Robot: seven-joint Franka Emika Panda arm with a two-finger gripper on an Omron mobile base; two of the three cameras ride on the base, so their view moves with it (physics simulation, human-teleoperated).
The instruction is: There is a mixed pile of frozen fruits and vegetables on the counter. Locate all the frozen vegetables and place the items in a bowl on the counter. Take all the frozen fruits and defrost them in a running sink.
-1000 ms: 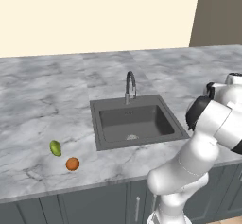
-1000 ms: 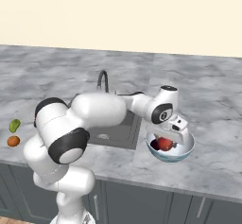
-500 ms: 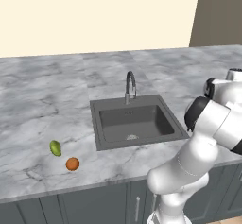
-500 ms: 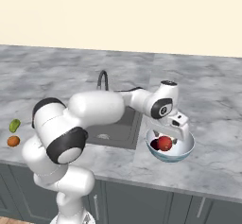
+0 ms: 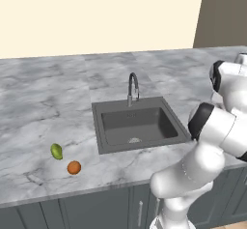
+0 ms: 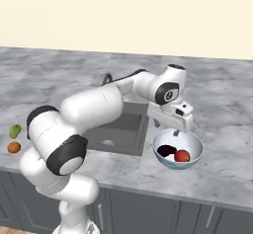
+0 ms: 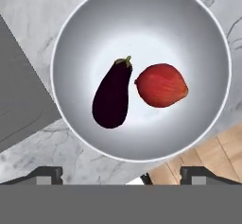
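Note:
The pale bowl stands on the marble counter just right of the sink. In it lie the dark purple eggplant and the red ball, side by side but not touching. My gripper hangs open straight above the bowl, with nothing between its fingertips. Far to the left, near the counter's front edge, lie the yellow-green oval fruit and the orange ball, a little apart from each other. No water shows at the tap.
The arm reaches from the base across the sink's front right corner to the bowl. Wood floor shows past the counter's front edge beside the bowl. Dark grey cabinets run under the worktop.
The hand has lifted up out of the bowl and its jaws have spread wider. The red ball stays lying in the bowl beside the eggplant.

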